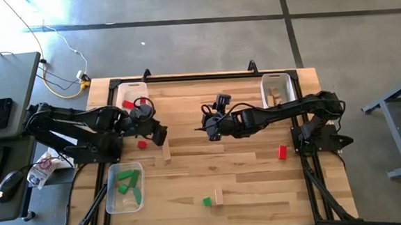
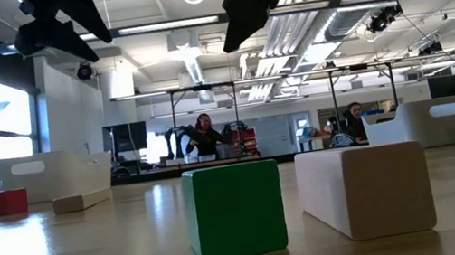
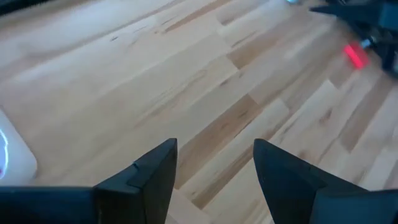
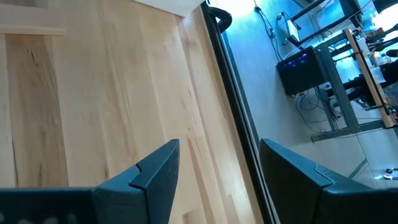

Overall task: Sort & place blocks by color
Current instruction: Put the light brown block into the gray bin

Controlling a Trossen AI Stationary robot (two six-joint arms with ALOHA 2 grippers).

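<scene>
From above, the whole desk (image 1: 190, 176) is seen. The left tool (image 1: 158, 134) is held over the desk's left part, just beside a red block (image 1: 142, 145) and a plain wood block (image 1: 166, 153). The right tool (image 1: 211, 128) is held over the middle. Red blocks (image 1: 136, 102) lie in a white tray (image 1: 121, 93) at the far left corner, green blocks (image 1: 129, 184) in a clear tray (image 1: 112, 200) at the near left, and wood blocks (image 1: 275, 96) in a white tray (image 1: 286, 83) at the far right. A lone red block (image 1: 282, 151) lies at the right; a green block (image 1: 207, 202) and a wood block (image 1: 219, 196) lie side by side near the front edge.

At desk height, only that green block (image 2: 234, 211) and wood block (image 2: 364, 188) are shown large, slightly apart; both arms hang from above, clear of the surface.

In the left wrist view, the left tool's fingers (image 3: 149, 177) are seen spread apart with only bare desk between them.

In the right wrist view, the right tool's fingers (image 4: 152, 177) are likewise apart and empty, over the desk's edge.
</scene>
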